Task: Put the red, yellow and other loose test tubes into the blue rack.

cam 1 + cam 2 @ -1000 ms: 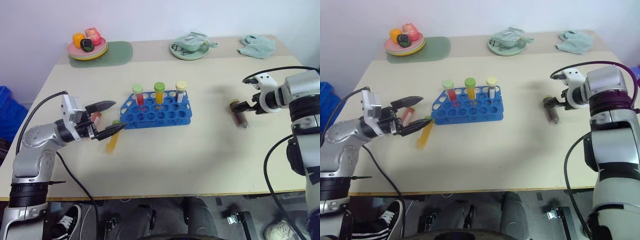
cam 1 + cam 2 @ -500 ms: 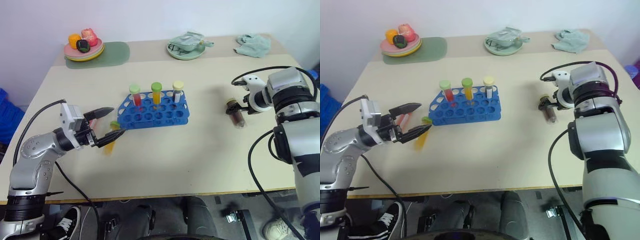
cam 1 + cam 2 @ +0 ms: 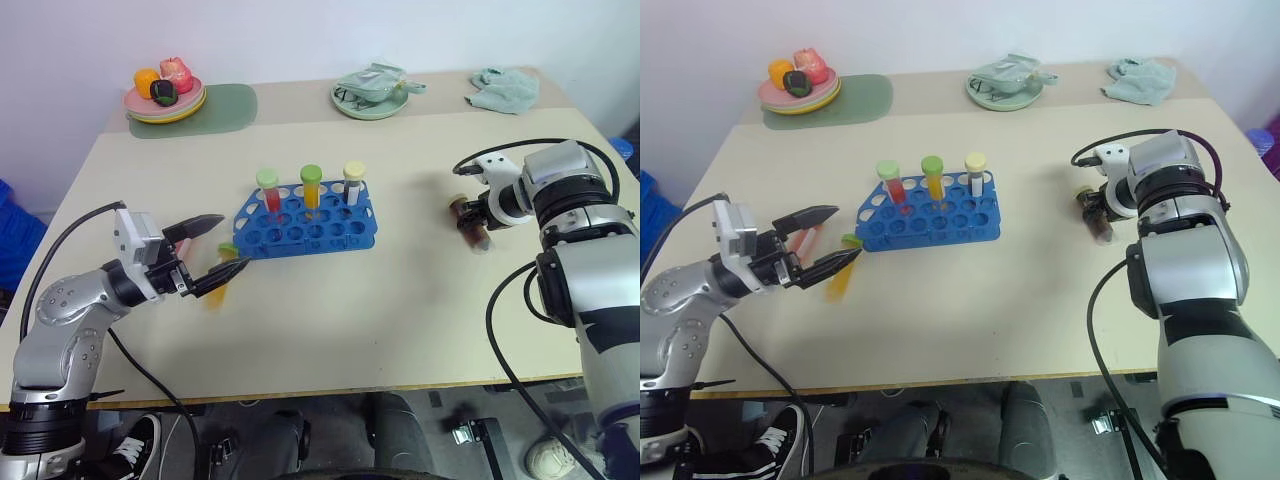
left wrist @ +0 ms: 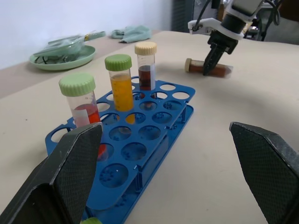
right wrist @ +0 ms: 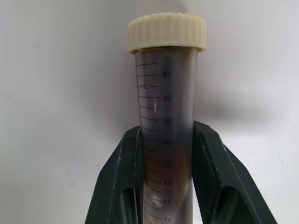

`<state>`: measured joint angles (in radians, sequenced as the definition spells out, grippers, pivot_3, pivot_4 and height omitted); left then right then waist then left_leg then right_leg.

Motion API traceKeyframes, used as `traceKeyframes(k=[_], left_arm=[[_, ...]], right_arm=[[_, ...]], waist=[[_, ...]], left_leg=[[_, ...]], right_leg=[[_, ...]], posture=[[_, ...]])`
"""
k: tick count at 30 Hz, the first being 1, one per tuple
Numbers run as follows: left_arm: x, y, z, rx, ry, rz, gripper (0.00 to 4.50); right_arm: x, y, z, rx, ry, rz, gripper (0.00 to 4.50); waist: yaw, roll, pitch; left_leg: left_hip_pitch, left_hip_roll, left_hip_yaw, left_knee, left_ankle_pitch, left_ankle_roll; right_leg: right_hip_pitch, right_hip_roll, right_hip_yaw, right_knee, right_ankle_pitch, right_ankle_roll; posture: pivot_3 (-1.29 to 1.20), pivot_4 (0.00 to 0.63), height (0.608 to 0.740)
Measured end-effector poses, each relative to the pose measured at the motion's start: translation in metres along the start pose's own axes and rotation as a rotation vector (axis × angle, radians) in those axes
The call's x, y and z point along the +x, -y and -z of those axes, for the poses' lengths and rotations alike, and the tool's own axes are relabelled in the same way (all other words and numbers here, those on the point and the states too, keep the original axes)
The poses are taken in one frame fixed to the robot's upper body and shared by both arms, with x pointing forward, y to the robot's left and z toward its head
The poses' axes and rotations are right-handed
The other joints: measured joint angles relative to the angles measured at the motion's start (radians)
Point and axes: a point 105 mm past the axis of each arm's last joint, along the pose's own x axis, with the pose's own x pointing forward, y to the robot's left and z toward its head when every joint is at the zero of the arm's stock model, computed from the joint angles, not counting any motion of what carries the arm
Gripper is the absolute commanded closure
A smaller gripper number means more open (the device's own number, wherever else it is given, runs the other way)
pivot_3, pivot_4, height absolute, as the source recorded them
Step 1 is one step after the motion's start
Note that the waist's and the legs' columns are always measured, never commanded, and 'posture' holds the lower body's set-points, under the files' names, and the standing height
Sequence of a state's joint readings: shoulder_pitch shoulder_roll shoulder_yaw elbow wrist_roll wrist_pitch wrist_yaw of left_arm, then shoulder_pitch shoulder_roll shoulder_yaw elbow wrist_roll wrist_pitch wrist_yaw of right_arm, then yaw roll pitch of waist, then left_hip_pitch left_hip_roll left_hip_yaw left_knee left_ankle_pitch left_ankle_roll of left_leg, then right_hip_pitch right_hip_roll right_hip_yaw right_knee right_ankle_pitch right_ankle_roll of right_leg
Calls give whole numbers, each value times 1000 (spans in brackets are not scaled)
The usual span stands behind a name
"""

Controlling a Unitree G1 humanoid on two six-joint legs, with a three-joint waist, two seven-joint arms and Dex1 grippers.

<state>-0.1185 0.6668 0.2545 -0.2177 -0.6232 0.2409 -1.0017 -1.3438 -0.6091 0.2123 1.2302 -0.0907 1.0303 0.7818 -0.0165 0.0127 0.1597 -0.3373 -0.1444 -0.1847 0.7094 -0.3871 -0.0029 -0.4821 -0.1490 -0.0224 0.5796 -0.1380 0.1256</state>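
A beige table fills the middle of the room. At its far left corner a green mat lies flat, and a stack of plates, pink over yellow, rests on the mat's left end. The plates carry toy fruit: an orange piece, a pink one and a dark one. Further right along the far edge sits a pale green dish with crumpled material in it, and near the far right corner lies a teal cloth.
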Motion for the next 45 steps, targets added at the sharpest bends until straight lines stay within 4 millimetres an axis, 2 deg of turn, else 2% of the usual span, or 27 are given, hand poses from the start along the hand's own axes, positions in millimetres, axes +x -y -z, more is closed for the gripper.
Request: traceKeyframes(k=[6,9,11,12,15,18,21,23,28,31,33,39,45], left_arm=[[4,-10,-8,24,26,7,0],[5,-17,-5,8,24,2,0],[6,-22,-6,18,29,-3,0],[7,-25,-7,28,31,-6,0],[10,-34,-13,47,40,-3,0],[12,-37,-18,67,47,12,0],[9,-40,-14,55,26,20,0],[8,-41,-13,52,19,30,0],[5,-41,-15,37,-18,56,0],[2,-38,-11,-27,-32,80,0],[-2,-34,-8,-62,-59,94,0],[-11,-19,-11,-115,-96,138,0],[-11,-10,-22,-77,-108,144,0]], right_arm=[[-11,-5,-27,-32,230,-89,3729],[-27,-9,-42,-47,444,-137,3729],[-35,-12,-42,-86,580,-144,3729],[-39,-18,-41,-109,676,-161,3729],[-48,-54,-30,-141,967,-222,3729],[-56,-87,-20,-142,1133,-272,3729],[-78,-114,-20,-107,1300,-376,3729],[-83,-135,-16,-84,1371,-445,3729],[-67,-181,4,-153,1398,-538,3729],[-63,-206,6,-185,1425,-589,3729],[-61,-214,7,-208,1439,-596,3729],[-33,-213,10,-256,1413,-532,3729],[-28,-209,7,-297,1434,-499,3729]], waist=[[4,0,0],[4,0,0],[6,0,0],[6,0,0],[2,0,0],[-3,0,0],[-3,0,0],[-3,0,0],[-2,0,0],[-6,0,0],[-6,0,0],[-7,0,0],[-13,0,0]], left_leg=[[0,0,0,0,0,0],[0,0,0,0,0,0],[0,0,-1,0,0,0],[0,0,-1,0,0,0],[1,0,-1,0,0,0],[1,0,1,1,0,0],[3,0,1,0,0,0],[4,0,1,0,0,0],[6,0,1,-1,0,0],[13,0,3,-7,0,0],[17,2,7,-11,0,0],[18,6,12,-12,-1,-1],[18,13,14,-12,-3,-4]], right_leg=[[0,0,0,0,0,0],[0,0,0,0,0,0],[0,0,-1,0,0,1],[1,0,-1,0,0,1],[1,0,-1,0,1,1],[1,0,1,1,1,2],[1,1,1,1,1,2],[3,2,1,1,1,2],[4,2,1,1,1,2],[6,2,4,1,1,1],[6,5,7,0,1,1],[4,11,14,0,1,0],[3,17,15,-1,2,-2]], posture=[[0,150,740],[0,150,740],[0,150,740],[0,150,740],[0,150,740],[0,150,740],[0,150,740],[0,150,740],[0,150,740],[0,150,740],[0,150,740],[0,150,740],[0,150,740]])
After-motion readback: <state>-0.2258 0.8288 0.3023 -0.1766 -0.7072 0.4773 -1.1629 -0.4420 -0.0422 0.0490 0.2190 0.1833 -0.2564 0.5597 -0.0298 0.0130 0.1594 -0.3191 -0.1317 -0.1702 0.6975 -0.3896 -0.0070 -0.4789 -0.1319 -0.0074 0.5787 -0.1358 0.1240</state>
